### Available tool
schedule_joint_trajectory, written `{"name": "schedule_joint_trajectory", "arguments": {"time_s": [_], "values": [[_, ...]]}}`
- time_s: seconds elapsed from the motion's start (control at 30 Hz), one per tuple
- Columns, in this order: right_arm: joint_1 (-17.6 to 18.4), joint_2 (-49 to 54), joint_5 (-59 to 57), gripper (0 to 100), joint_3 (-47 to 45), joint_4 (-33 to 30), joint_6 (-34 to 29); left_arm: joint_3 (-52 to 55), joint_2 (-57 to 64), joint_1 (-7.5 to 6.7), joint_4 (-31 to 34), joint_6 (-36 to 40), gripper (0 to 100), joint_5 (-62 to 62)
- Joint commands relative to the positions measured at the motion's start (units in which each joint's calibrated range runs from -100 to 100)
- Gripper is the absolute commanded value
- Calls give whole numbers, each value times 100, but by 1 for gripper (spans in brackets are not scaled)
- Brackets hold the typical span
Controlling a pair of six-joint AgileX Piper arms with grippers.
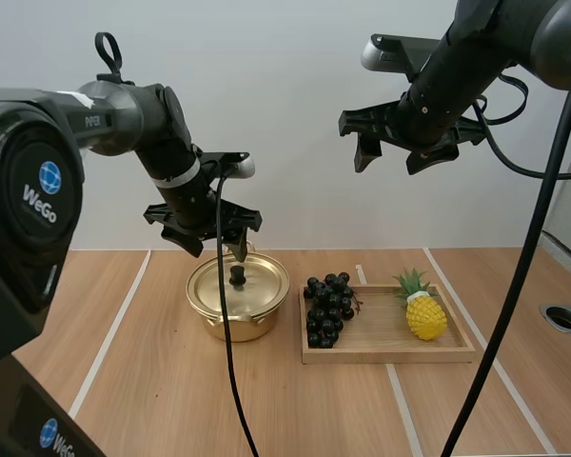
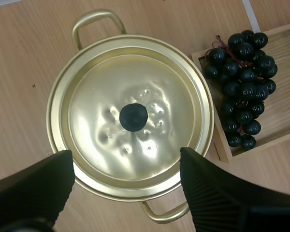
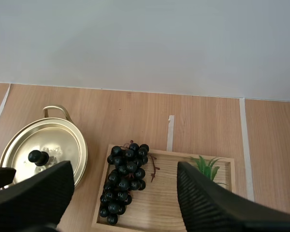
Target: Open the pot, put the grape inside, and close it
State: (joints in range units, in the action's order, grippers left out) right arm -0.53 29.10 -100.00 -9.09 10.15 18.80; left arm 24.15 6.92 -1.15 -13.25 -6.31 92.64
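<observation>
Your left gripper (image 2: 125,151) gapes over the lidded gold metal pot (image 1: 233,328), inside hidden; right gripper (image 1: 391,157) open above black grapes (image 1: 328,309) in wooden tray (image 1: 381,331).

shallow rectangular light-wood tray (image 1: 381,355) flat on the pale wood-grain worktop (image 1: 143,400), right of centre | small yellow pineapple with green leafy crown (image 1: 425,314) in the tray's right half, crown at its far end | white tape lines (image 1: 109,338) running near-to-far across worktop | round dark hole (image 1: 563,317) in worktop by right edge | plain pale wall (image 1: 285,95) behind
</observation>
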Motion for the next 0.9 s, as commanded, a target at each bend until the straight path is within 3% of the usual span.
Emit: {"name": "schedule_joint_trajectory", "arguments": {"time_s": [0.0,0.23,0.47,0.87], "values": [[3,77,0,100,-15,-55,29,135,-93,-25,-125,-113,100,-282],[3,77,0,100,-15,-55,29,206,-279,-25,-153,-248,100,-935],[3,77,0,100,-15,-55,29,206,-438,-25,-634,-719,100,-996],[3,77,0,100,-15,-55,29,206,-775,-25,-777,-812,100,-1521]]}}
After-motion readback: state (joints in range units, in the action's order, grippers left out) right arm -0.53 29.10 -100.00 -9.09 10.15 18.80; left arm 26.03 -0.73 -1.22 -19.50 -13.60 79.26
